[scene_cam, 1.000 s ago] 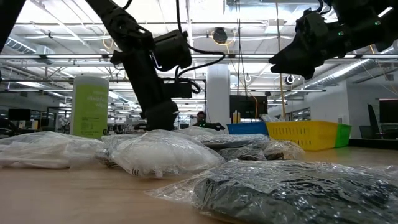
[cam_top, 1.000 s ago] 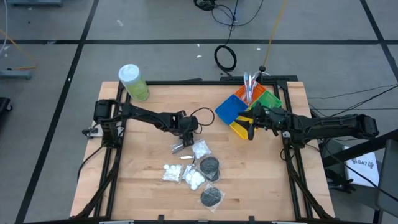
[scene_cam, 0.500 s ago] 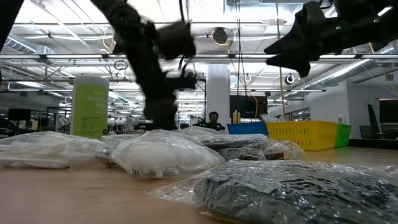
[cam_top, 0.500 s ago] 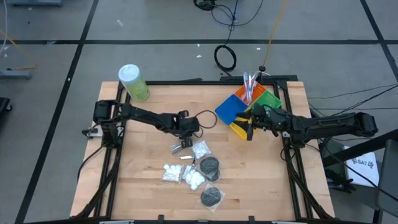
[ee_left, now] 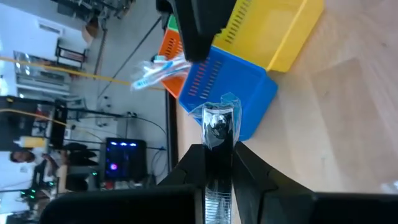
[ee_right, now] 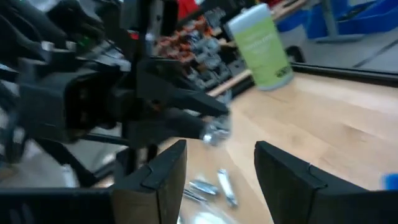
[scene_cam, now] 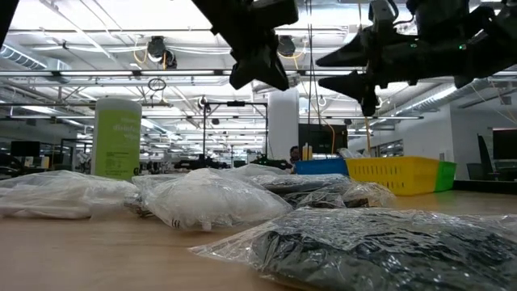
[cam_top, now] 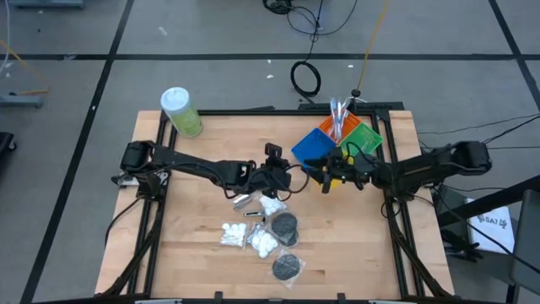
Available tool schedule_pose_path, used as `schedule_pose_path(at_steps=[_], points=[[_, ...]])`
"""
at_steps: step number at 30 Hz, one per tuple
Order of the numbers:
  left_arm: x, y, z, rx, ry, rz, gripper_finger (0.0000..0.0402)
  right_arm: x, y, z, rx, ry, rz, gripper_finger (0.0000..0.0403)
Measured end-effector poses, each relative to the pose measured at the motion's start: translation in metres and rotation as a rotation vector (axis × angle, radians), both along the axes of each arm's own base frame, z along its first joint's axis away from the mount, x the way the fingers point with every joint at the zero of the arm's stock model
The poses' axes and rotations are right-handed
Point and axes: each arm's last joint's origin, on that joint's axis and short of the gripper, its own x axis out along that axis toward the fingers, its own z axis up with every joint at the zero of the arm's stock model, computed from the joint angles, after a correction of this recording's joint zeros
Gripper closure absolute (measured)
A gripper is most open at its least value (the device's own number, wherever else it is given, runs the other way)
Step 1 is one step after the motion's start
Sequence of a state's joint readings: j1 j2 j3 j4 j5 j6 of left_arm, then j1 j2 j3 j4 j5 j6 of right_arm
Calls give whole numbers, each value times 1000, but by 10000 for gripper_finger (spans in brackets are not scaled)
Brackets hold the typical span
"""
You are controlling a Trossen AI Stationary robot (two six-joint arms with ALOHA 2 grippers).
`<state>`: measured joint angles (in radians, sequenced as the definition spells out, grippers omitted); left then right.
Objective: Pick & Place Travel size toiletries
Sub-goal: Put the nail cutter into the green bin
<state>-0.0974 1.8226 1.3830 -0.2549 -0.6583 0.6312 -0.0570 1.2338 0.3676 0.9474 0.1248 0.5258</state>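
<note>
My left gripper (cam_top: pixel 287 177) is up over the middle of the table, shut on a silver tube in clear wrap (ee_left: pixel 219 124). My right gripper (cam_top: pixel 324 175) is open and empty and faces it from the right, a short way off; the tube shows ahead of its fingers (ee_right: pixel 214 129). On the table lie more silver tubes (cam_top: pixel 245 201), clear bags of white cotton balls (cam_top: pixel 229 235) and black discs (cam_top: pixel 284 225). Blue-white toothbrushes (cam_top: pixel 339 110) stick up out of the orange bin. My left gripper pinches the silver tube between its two fingers (ee_left: pixel 193 162). The tube lies along the fingers, and its wrapped end (ee_left: pixel 219 115) sticks out past the fingertips. The fingers slant down and point toward the table's right. The tube is lifted clear of the table.
Blue (cam_top: pixel 310 148), yellow (cam_top: pixel 325 173), orange and green (cam_top: pixel 363 133) bins stand at the back right, just behind my right gripper. A big green bottle with a white cap (cam_top: pixel 180 111) stands at the back left corner. The near part of the table holds the loose bags.
My left gripper has risen from the silver tubes on the table and swung toward the table's right, turning from pointing down to a downward slant, with one tube carried clear. My right gripper has moved left toward it and turned to face it.
</note>
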Motion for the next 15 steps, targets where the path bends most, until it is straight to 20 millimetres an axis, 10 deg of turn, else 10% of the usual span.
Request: schedule_pose_path(at_steps=[15], points=[[-1, 0, 0, 59, 29, 17, 369, 40, -1, -2, 61, 2, 46, 226]])
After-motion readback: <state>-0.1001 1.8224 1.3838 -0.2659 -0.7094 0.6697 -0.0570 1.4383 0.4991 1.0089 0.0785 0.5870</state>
